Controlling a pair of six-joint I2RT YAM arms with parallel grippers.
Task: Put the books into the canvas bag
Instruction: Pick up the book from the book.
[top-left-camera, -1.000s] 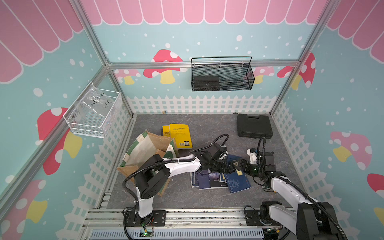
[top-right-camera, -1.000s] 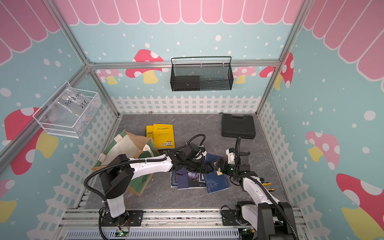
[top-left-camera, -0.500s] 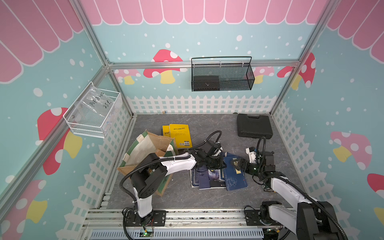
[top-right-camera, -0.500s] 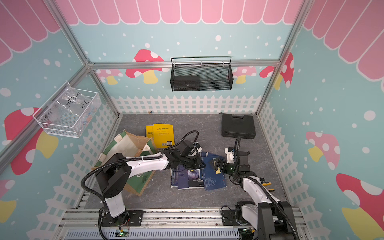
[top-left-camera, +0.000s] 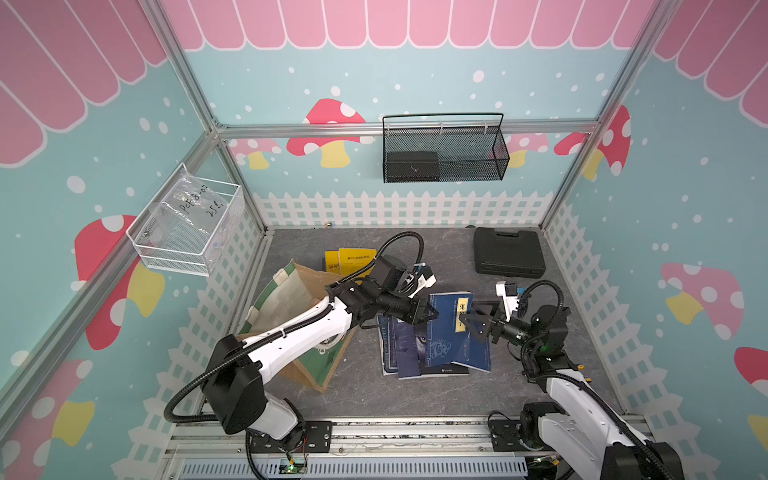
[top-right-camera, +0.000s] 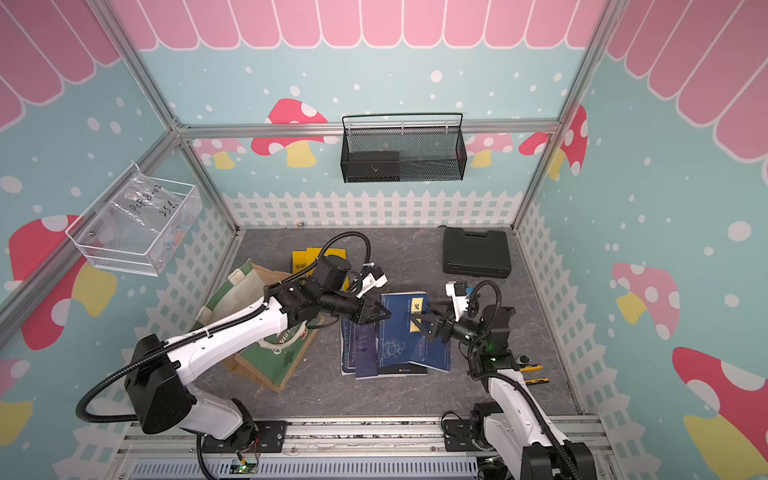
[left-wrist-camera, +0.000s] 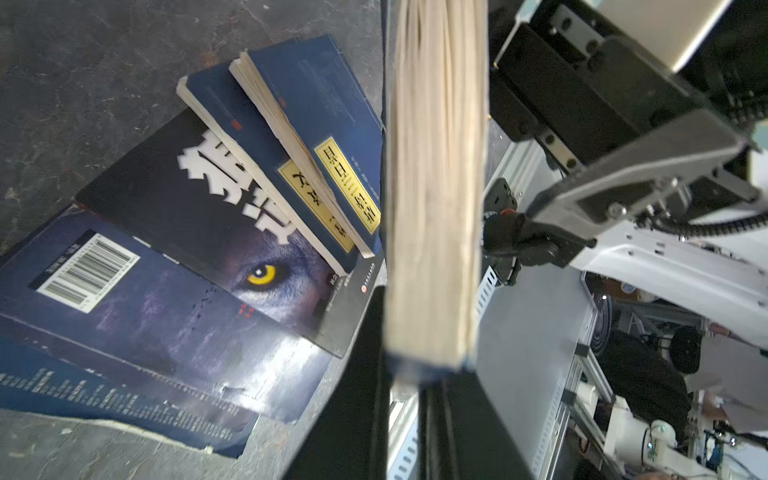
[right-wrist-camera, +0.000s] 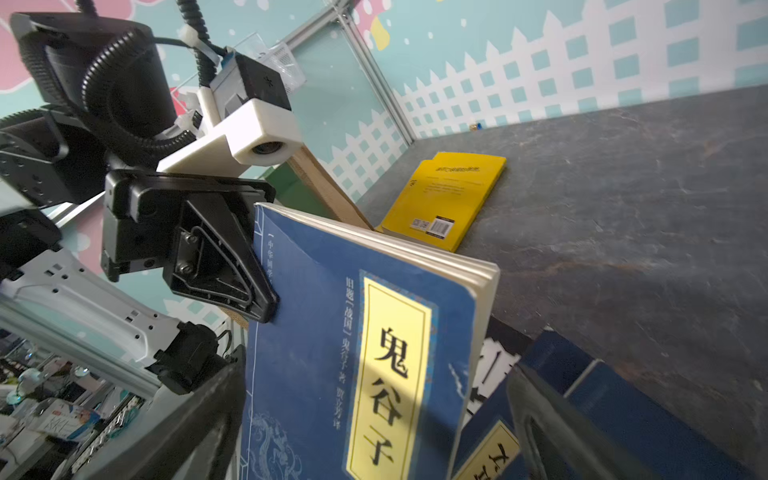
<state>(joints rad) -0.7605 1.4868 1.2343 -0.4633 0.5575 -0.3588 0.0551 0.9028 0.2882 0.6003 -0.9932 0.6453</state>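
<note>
Step in hand: pick-up. My left gripper (top-left-camera: 429, 313) clamps the navy book (top-left-camera: 448, 338) by its edge, tilted off the pile (top-left-camera: 405, 357). The right gripper (top-left-camera: 473, 322) stands open at the book's opposite edge. Next, I close the right gripper on that edge and let go with the left.

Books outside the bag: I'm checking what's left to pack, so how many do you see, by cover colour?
Yellow books: 2
Navy books with yellow labels: 3, counting the raised navy book in the left claw
Black wolf-eye book: 1
Dark purple book with barcode: 1
Blue book under the dark purple one: 1
Total: 8 in view; more may lie hidden underneath.
</note>
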